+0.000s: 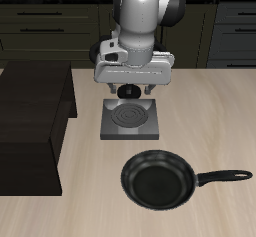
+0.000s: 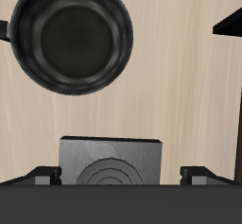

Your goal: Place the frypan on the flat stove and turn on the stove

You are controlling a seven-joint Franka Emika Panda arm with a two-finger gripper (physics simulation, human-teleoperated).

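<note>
Frypan (image 1: pixel 157 178) nearest table's front edge, handle lying parallel to it; claw (image 1: pixel 128 91) spread, empty, hovers farther back over flat stove (image 1: pixel 130 122).

The Franka arm's gripper (image 1: pixel 127 91) is hanging directly above the back edge of the flat stove (image 1: pixel 130 121), its fingers visible below the hand, spread open. The frypan (image 1: pixel 158 179) is sitting on the wooden table (image 1: pixel 210 111) well forward of the gripper, handle pointing sideways. A dark cabinet block (image 1: pixel 32 131) is standing beside the stove.
</note>
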